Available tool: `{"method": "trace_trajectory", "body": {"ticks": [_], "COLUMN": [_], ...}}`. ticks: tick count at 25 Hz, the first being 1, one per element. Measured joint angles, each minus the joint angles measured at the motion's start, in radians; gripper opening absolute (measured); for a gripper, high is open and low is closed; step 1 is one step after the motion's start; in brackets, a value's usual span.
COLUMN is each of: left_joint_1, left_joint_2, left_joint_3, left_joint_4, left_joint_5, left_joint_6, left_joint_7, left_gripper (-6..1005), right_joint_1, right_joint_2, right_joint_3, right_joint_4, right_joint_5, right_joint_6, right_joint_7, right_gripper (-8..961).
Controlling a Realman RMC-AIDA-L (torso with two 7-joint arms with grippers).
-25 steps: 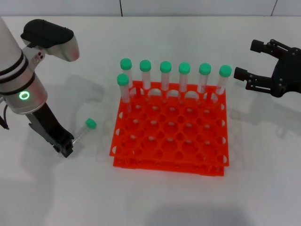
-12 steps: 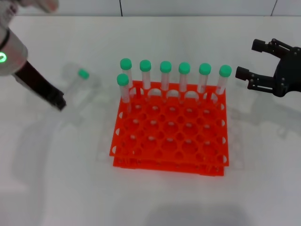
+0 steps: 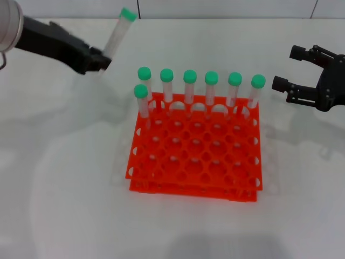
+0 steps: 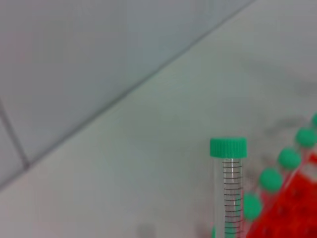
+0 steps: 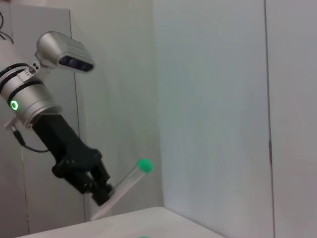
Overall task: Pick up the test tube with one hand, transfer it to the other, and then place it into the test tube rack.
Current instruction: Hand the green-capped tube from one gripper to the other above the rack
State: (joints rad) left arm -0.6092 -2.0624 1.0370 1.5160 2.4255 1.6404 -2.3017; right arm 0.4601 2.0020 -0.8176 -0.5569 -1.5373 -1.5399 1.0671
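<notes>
White table [image 3: 64, 205]; left claw [image 3: 99, 59] grasping test tube [image 3: 117, 33] base, cap uppermost; right claw [image 3: 287, 73] released.

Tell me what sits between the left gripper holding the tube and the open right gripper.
In the head view, the rack with seven capped tubes stands between the left gripper, holding the test tube, and the right gripper.

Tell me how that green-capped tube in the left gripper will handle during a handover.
The test tube looks empty and clear, so probably light. The left gripper pinches only its lower end, cap tilted upward, so a nudge from the right gripper might pivot it. Its smooth round wall looks slippery, and it would likely roll if dropped on the table.
</notes>
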Motion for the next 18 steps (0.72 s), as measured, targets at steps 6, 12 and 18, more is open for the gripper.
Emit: {"method": "trace_trajectory", "body": {"ticks": [6,12,18], "left_joint_1": [0.052,0.031,-0.007], "left_joint_2": [-0.005,0.008,0.054], "left_joint_3": [-0.039,-0.036,-0.041], "left_joint_4": [-0.021,-0.202,-0.451], "left_joint_5": [-0.224,-0.378,-0.468], "left_joint_6": [-0.025,0.008,0.05], "left_joint_7": [0.23,0.414,0.618], "left_gripper": [182,182,182], "right_joint_1": [0.002,0.009,0.011], "right_joint_2": [0.0,0.0,-0.01], "right_joint_3": [0.0,0.0,0.0], "right_joint_4": [0.0,-0.002,-0.041], "right_joint_5": [0.014,0.014,0.014], "right_joint_6": [-0.018,-0.045,-0.048], "right_joint_7": [0.013,0.045,0.144], "right_gripper": [869,868,868]}}
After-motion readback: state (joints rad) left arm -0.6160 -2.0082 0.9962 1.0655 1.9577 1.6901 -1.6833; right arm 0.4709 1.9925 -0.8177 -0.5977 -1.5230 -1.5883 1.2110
